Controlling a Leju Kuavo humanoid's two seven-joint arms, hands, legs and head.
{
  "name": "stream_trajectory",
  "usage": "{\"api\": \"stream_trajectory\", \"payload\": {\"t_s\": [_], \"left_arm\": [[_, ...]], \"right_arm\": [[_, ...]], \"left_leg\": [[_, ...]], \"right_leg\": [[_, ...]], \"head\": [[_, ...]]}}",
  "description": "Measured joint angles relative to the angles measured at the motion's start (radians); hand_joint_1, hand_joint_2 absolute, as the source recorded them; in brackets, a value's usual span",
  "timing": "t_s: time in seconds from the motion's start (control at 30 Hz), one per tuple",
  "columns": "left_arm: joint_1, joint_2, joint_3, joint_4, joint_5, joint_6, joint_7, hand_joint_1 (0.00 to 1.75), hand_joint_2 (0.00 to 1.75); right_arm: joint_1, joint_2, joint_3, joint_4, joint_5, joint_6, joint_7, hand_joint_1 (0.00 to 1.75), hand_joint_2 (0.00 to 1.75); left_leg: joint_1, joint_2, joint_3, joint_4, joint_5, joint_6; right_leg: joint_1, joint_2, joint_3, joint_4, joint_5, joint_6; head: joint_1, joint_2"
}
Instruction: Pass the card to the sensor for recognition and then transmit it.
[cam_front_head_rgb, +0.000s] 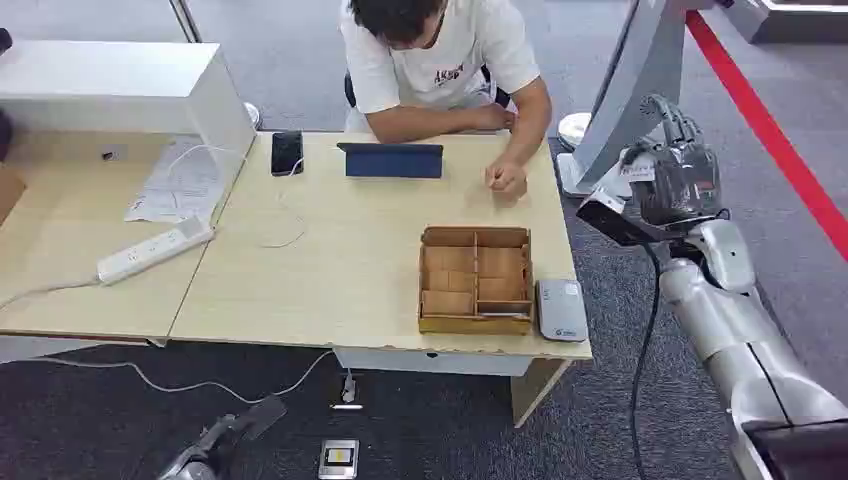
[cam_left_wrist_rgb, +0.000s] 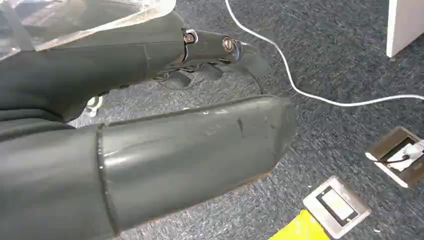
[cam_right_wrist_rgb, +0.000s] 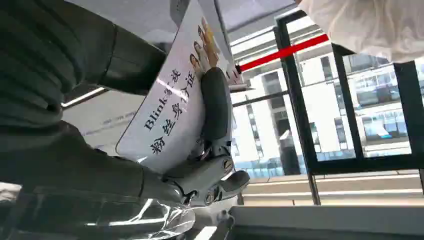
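My right hand (cam_front_head_rgb: 680, 178) is raised beside the table's right end, clear of the tabletop. It grips a white card (cam_right_wrist_rgb: 167, 117) printed with "Blink" and Chinese characters, a dark finger (cam_right_wrist_rgb: 216, 107) pressed across its face. The grey-white card sensor (cam_front_head_rgb: 561, 309) lies flat at the table's front right corner, next to a brown compartment box (cam_front_head_rgb: 475, 279); it is below and to the left of the hand. My left hand (cam_front_head_rgb: 228, 434) hangs low over the carpet in front of the table, holding nothing, its thick thumb (cam_left_wrist_rgb: 200, 150) and darker fingers (cam_left_wrist_rgb: 212, 50) over grey carpet.
A person sits at the table's far side, one hand (cam_front_head_rgb: 506, 180) resting on the top. A blue tablet (cam_front_head_rgb: 392, 160), a phone (cam_front_head_rgb: 287, 152), papers (cam_front_head_rgb: 178, 182) and a power strip (cam_front_head_rgb: 155, 250) lie on the table. A white stand (cam_front_head_rgb: 630, 100) rises behind my right hand. Floor sockets (cam_front_head_rgb: 338, 458) sit in the carpet.
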Motion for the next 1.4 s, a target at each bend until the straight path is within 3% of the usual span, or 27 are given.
{"api": "stream_trajectory", "payload": {"t_s": [0.4,0.7,1.07,1.4], "left_arm": [[0.036,-0.004,0.046,0.0,0.046,0.033,-0.028,0.0,0.0],[0.052,-0.01,0.071,0.0,0.058,0.042,-0.04,0.0,0.0],[0.067,-0.013,0.088,0.0,0.071,0.053,-0.052,0.0,0.0],[0.087,-0.018,0.106,0.0,0.093,0.064,-0.064,0.0,0.0]], "right_arm": [[0.149,-0.053,0.013,-0.042,-0.112,0.116,0.035,1.75,1.75],[0.252,-0.066,0.034,-0.131,-0.122,0.174,0.082,1.75,1.75],[0.322,-0.056,0.078,-0.211,-0.102,0.236,0.126,1.75,1.75],[0.34,-0.009,0.13,-0.238,-0.066,0.287,0.143,1.75,1.75]], "left_leg": [[0.0,-0.001,0.0,0.0,0.0,0.0],[0.0,0.0,0.0,0.0,0.0,0.0],[0.0,0.0,-0.001,0.0,0.0,0.0],[0.0,0.0,-0.001,0.0,0.0,0.0]], "right_leg": [[0.0,0.0,0.0,-0.001,0.0,0.0],[0.0,0.0,0.0,-0.001,0.0,0.0],[0.0,0.0,0.0,-0.001,0.0,0.0],[0.0,0.0,0.0,-0.001,0.0,0.0]], "head": [[0.0,0.0],[0.0,0.0],[0.0,0.0],[0.0,0.0]]}}
